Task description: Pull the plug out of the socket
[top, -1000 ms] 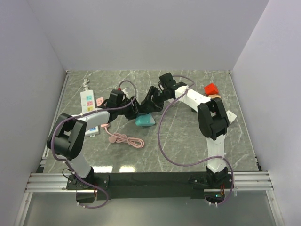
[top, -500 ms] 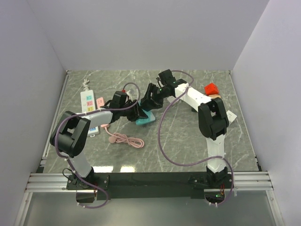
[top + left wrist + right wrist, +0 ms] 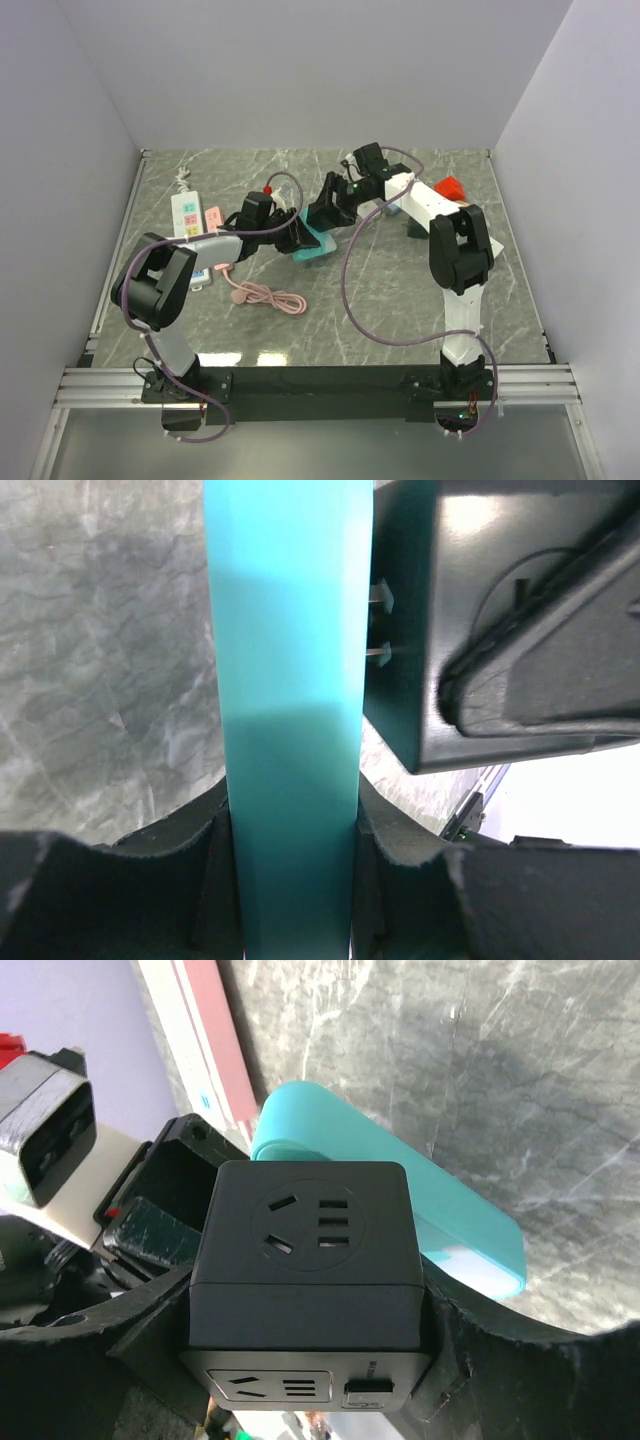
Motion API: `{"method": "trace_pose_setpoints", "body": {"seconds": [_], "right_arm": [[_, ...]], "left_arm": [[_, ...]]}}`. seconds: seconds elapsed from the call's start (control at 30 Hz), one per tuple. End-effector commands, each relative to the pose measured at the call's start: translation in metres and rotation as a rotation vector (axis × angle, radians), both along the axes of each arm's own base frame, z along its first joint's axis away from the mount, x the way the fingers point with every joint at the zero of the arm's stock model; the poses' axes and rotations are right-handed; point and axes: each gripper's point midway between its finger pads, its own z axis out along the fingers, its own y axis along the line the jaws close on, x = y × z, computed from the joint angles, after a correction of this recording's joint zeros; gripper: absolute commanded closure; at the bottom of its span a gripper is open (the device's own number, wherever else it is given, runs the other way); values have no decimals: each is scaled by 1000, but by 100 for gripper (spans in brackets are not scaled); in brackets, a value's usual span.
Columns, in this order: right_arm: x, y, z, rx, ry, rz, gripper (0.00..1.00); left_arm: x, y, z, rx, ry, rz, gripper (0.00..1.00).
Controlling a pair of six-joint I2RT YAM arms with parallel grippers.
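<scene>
My left gripper is shut on a teal plug body near the table's middle. In the left wrist view the teal plug runs up between my pads. Two metal prongs show in a narrow gap between it and the black cube socket. My right gripper is shut on that black cube socket, whose top face has outlet holes. The teal plug lies just behind the cube in the right wrist view.
A white power strip with coloured buttons lies at the left, a pink one beside it. A coiled pink cable lies in front of the left arm. A red block sits at the back right.
Both grippers have moved a little right with the teal plug and black cube. The right forearm has drawn back toward the far right.
</scene>
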Motion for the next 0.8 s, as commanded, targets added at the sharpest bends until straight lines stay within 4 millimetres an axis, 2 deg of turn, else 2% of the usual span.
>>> {"method": "trace_pose_setpoints", "body": {"seconds": [0.0,0.03,0.1,0.2,0.3,0.37,0.4,0.43,0.5,0.53,0.57,0.6,0.67,0.73,0.77], "right_arm": [[14,-17,57,128,-142,-53,100],[12,-12,48,146,-126,-88,100],[3,2,43,125,-142,-121,100],[-12,21,26,95,-151,-138,100],[-21,28,14,109,-95,-108,100],[-16,17,20,117,-101,-93,100],[-9,13,31,118,-152,-67,100],[-3,-7,32,97,-121,-83,100],[8,-26,37,109,-109,-69,100],[19,-45,51,116,-116,-67,100],[22,-51,44,129,-65,-44,100],[28,-60,47,107,-68,-47,100],[38,-69,62,112,-110,-54,100],[44,-68,62,105,-122,-100,100],[42,-65,69,106,-149,-115,100]], "left_arm": [[-1,36,-43,106,146,117,99],[1,35,-42,104,140,119,99],[4,33,-37,88,134,126,99],[7,30,-33,74,135,125,99],[9,29,-33,78,140,124,99],[10,29,-31,77,134,122,99],[8,31,-33,84,140,125,99],[8,33,-34,88,139,129,99],[4,38,-37,93,146,139,99],[3,40,-38,92,144,142,99],[4,43,-37,87,145,152,99],[2,45,-40,89,152,154,99],[2,48,-42,87,157,158,99],[3,48,-39,81,153,158,99],[4,48,-38,77,150,158,99]]}}
